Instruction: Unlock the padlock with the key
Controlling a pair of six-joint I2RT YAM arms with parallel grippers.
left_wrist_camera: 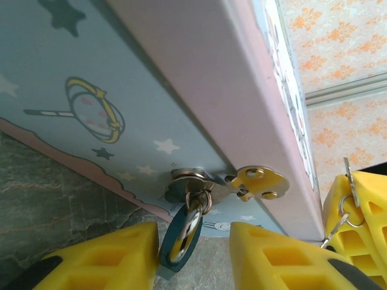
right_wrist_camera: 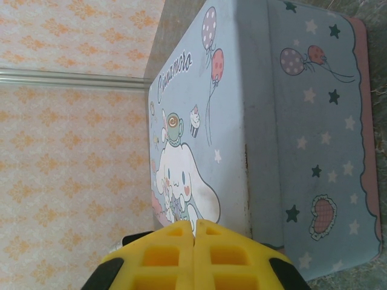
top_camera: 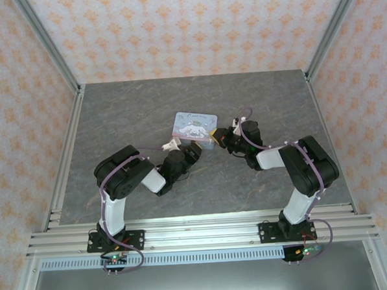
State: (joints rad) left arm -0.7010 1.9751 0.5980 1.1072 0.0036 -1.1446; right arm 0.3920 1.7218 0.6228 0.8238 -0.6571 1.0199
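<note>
The padlock point(left_wrist_camera: 179, 238) hangs from the tin's point(left_wrist_camera: 181, 72) hasp point(left_wrist_camera: 260, 181), long axis downward, between the parted fingers point(left_wrist_camera: 272, 254) of the left tool point(left_wrist_camera: 193, 244) (apparently not gripped yet). The right tool point(right_wrist_camera: 193, 241), clenched on the key point(left_wrist_camera: 347, 169), hovers beside the tin's corner.

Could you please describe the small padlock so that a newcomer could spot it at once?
Start at the pale-blue cartoon-printed rectangular tin on the grey table, then find the gold-coloured metal hasp on its side wall. Below it, between the left gripper's yellow fingers, hangs the tiny teal-blue padlock; unlike the hasp and the thin silvery key nearby, it is teal and dangles.
</note>
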